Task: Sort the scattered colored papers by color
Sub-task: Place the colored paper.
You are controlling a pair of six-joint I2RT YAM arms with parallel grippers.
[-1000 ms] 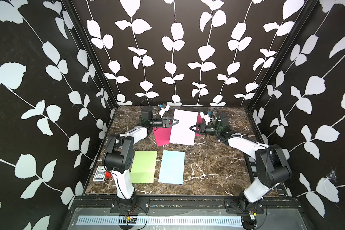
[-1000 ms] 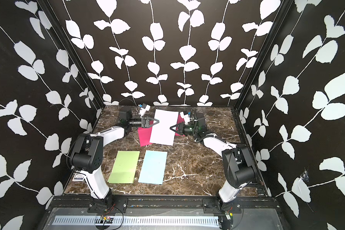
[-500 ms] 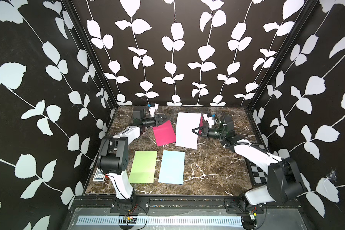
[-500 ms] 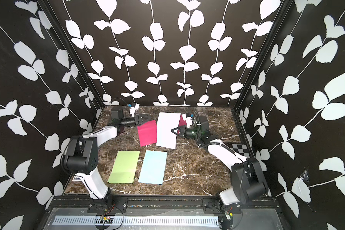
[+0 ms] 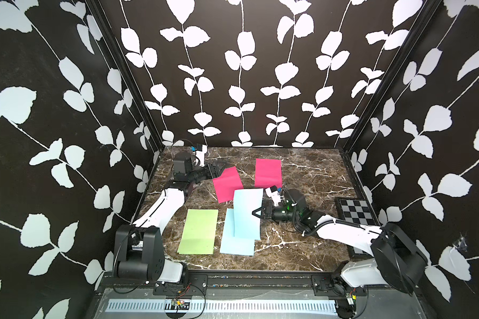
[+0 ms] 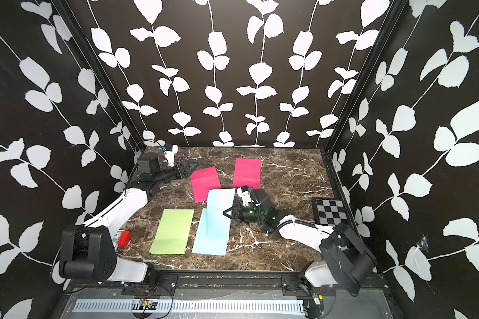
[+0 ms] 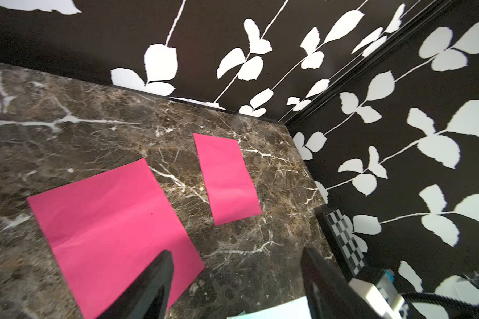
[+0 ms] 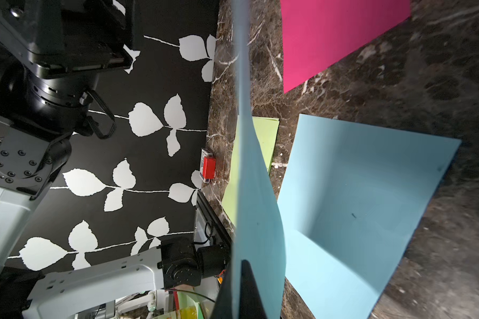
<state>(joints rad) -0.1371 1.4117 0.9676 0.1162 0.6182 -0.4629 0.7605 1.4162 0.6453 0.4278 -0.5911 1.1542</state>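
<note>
The right hand pinched a pale blue sheet by its edge, aloft over a second blue sheet lying on the table; the left hand stood spread just beside a magenta sheet.

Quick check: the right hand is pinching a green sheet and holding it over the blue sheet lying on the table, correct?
Not quite. The right hand pinches a pale blue sheet, not a green one. The right wrist view shows it raised on edge over the blue sheet on the table. The green sheet lies flat alongside, untouched.
</note>
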